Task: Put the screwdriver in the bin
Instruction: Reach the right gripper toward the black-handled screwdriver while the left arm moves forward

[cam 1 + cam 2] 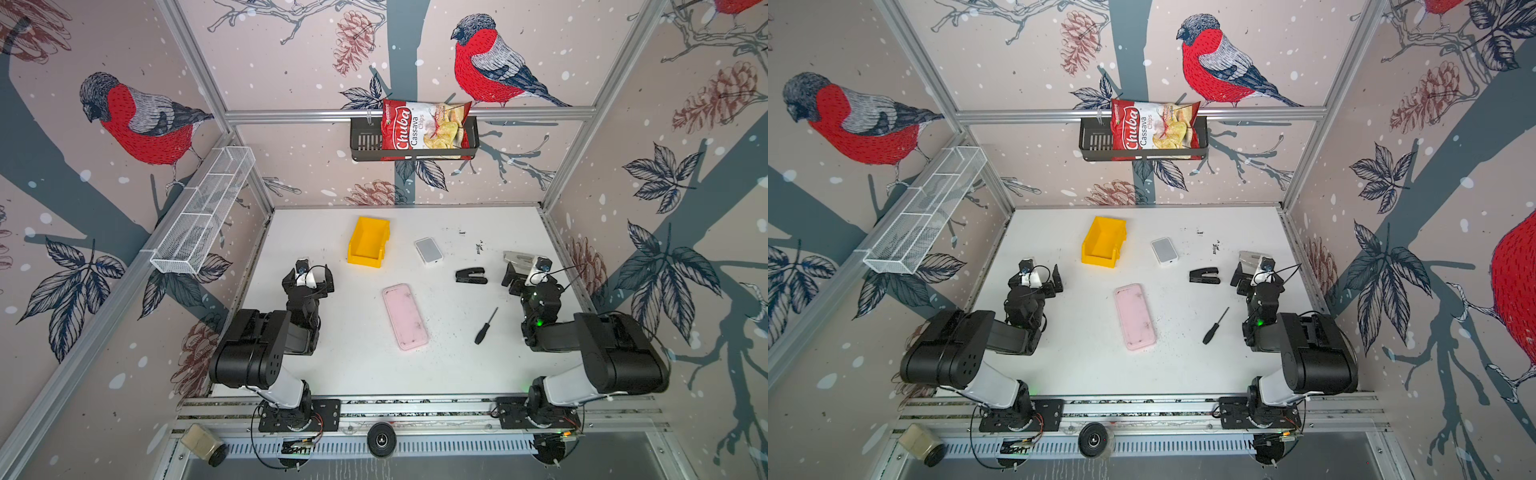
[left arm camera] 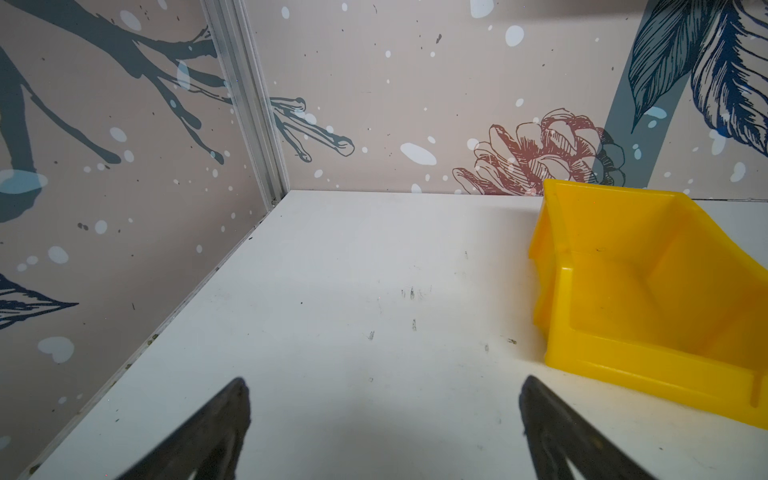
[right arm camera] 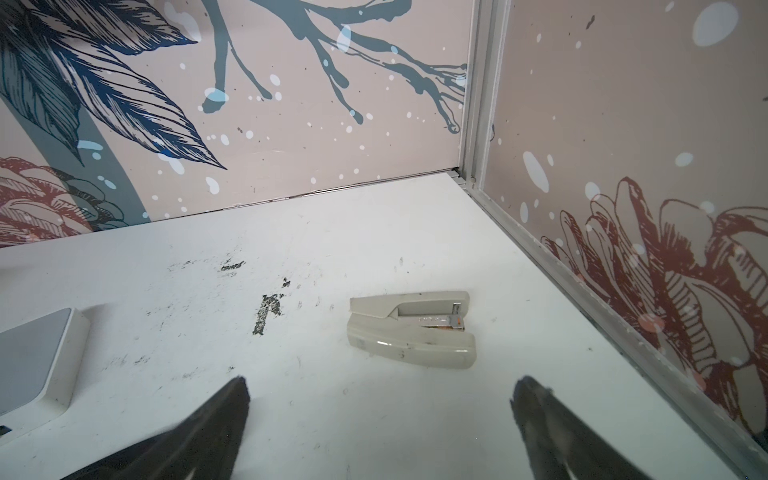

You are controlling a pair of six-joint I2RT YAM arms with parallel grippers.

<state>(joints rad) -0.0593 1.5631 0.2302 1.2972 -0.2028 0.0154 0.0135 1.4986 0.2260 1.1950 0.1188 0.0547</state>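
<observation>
Well apart: slim screwdriver (image 1: 486, 327), boxy bin (image 1: 364, 260)

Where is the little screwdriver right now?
In both top views the screwdriver lies on the right side of the white table, between the pink phone case and the right arm, nearer the robot's bases than the black stapler.

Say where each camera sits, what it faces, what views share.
Both top views: overhead, looking down on table; both arms show.
Left wrist: on left arm, facing bin, corner; left gripper shows.
Right wrist: on right arm, facing beige stapler; right gripper shows.
Shared: bin, beige stapler also in both top views; screwdriver only there.
</observation>
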